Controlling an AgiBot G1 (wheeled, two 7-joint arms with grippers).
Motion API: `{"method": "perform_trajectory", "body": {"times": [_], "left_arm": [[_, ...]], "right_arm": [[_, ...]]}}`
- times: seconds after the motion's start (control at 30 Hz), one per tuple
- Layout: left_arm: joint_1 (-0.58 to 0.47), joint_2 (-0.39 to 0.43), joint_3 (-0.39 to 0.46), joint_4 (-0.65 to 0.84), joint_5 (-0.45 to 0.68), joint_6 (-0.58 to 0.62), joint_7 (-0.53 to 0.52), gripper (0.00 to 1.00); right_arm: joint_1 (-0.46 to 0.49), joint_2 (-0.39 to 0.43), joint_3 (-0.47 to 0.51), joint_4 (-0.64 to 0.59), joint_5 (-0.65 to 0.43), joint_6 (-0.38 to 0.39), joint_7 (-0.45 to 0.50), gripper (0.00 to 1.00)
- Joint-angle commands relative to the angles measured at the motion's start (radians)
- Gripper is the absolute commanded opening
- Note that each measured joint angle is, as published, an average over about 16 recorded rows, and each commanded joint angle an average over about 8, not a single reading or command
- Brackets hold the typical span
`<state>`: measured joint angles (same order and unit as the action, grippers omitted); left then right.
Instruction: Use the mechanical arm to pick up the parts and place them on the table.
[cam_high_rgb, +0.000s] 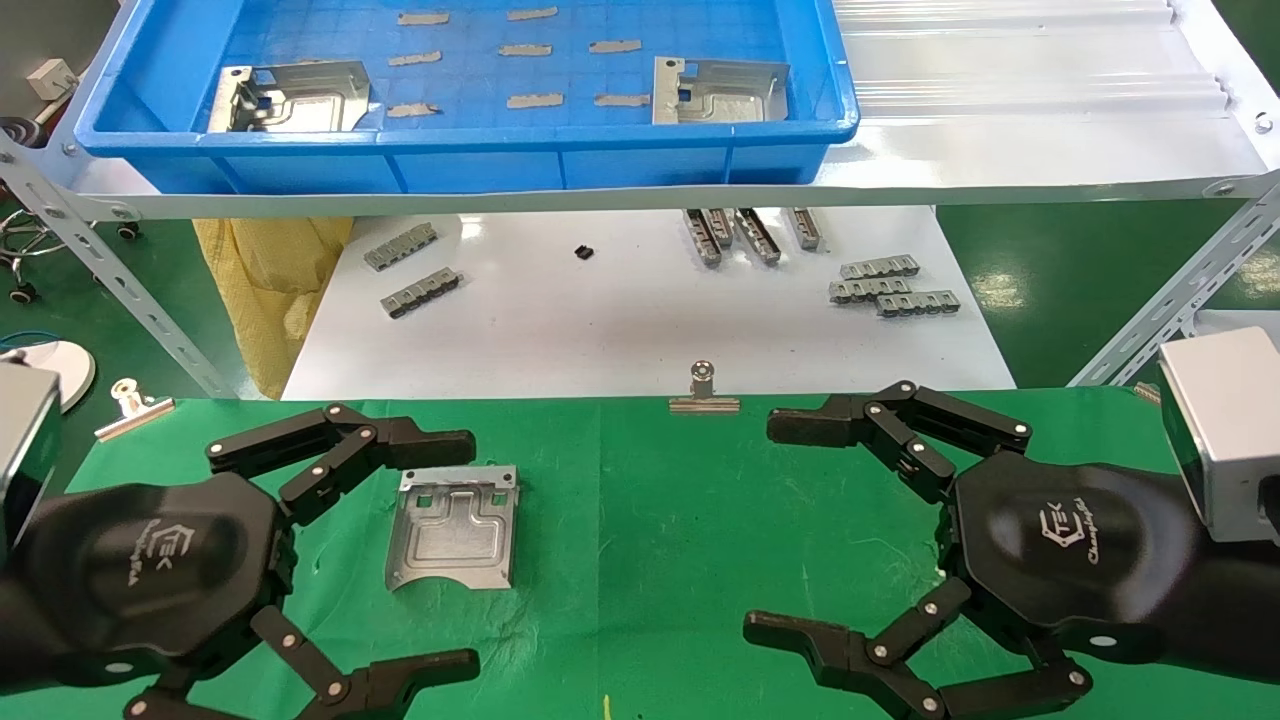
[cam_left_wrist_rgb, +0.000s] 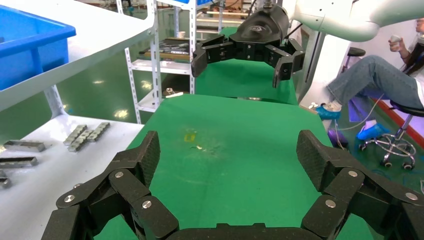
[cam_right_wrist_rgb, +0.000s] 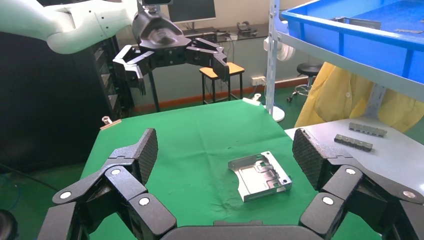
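One silver sheet-metal part (cam_high_rgb: 454, 527) lies flat on the green cloth table (cam_high_rgb: 640, 560), just right of my left gripper (cam_high_rgb: 455, 555); it also shows in the right wrist view (cam_right_wrist_rgb: 260, 175). Two more parts lie in the blue tray (cam_high_rgb: 460, 165) on the shelf, one at its left (cam_high_rgb: 290, 98) and one at its right (cam_high_rgb: 715, 90). My left gripper is open and empty, hovering over the cloth's left side. My right gripper (cam_high_rgb: 790, 530) is open and empty over the cloth's right side. Each gripper shows far off in the other's wrist view: the right one (cam_left_wrist_rgb: 247, 62), the left one (cam_right_wrist_rgb: 172, 62).
Small grey slotted bars (cam_high_rgb: 893, 286) lie on the white tabletop (cam_high_rgb: 640, 330) behind the cloth, with thin flat strips inside the tray. Binder clips (cam_high_rgb: 704, 390) hold the cloth's far edge. Grey shelf struts (cam_high_rgb: 110, 270) run down at both sides. A seated person's legs (cam_left_wrist_rgb: 375, 80) are beyond the table.
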<state>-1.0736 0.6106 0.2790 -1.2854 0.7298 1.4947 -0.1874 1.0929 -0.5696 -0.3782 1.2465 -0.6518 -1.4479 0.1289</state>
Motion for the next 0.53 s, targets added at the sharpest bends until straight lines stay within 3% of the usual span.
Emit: {"method": "perform_trajectory", "body": {"times": [0.03,0.53], "left_arm": [[0.000,0.000,0.000,0.001,0.000,0.000,0.000,1.00],[-0.001,0.001,0.001,0.003,0.001,0.001,0.001,1.00]], "right_arm": [[0.000,0.000,0.000,0.000,0.000,0.000,0.000,1.00],[0.000,0.000,0.000,0.000,0.000,0.000,0.000,1.00]]}}
